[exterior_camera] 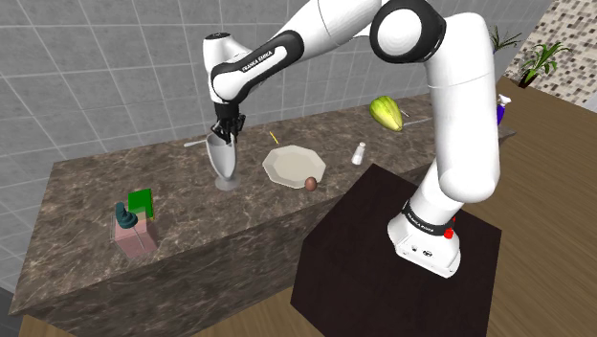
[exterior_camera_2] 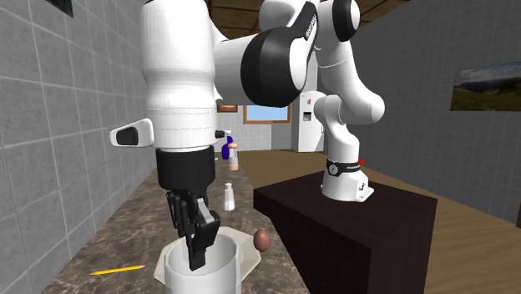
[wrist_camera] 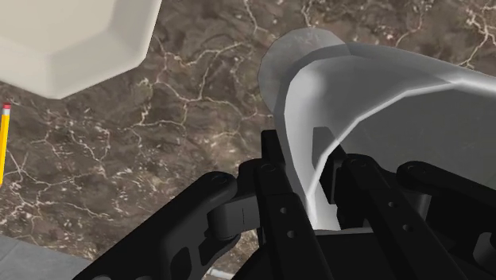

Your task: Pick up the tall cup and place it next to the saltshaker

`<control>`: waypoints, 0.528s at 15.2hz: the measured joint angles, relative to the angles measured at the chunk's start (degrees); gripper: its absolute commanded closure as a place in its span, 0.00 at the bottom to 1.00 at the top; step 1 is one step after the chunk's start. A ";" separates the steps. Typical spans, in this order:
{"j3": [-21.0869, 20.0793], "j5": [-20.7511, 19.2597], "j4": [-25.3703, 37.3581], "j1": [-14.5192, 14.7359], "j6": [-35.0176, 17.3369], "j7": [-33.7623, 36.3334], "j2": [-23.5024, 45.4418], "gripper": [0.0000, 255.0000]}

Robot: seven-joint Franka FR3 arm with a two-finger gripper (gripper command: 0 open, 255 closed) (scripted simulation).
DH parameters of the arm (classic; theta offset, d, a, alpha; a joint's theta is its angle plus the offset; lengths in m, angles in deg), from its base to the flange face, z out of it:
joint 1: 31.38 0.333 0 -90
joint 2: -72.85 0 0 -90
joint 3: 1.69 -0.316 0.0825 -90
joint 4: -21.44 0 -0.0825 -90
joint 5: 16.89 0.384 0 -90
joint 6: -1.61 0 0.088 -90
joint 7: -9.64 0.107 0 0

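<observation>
The tabletop [exterior_camera: 86, 191] was patterned as dark brown marble, crossed by pale veins. The tall cup [exterior_camera: 224, 165] was drawn in a pale, glassy grey, and the pincer [exterior_camera: 227, 140] in plain black. The plate [exterior_camera: 294, 165] was rendered off-white, the egg-shaped thing [exterior_camera: 311, 183] brown and the saltshaker [exterior_camera: 359, 153] white. A pencil [exterior_camera_2: 117, 270] was coloured yellow, a block [exterior_camera: 141, 202] green, a box [exterior_camera: 134, 239] pink and a gourd [exterior_camera: 386, 112] yellow-green. The wall [exterior_camera: 96, 77] was tiled in grey.

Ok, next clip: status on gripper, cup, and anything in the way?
Gripper jaws shut on tall cup rim, one inside. Cup upright, base near counter. Plate and brown egg between it and saltshaker.
</observation>
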 measured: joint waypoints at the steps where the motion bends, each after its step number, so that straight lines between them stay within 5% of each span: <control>1: -0.04 0.07 0.33 -0.02 0.61 -0.05 -0.28 1.00; 8: -0.39 0.63 1.71 -0.21 4.73 -0.39 -3.07 1.00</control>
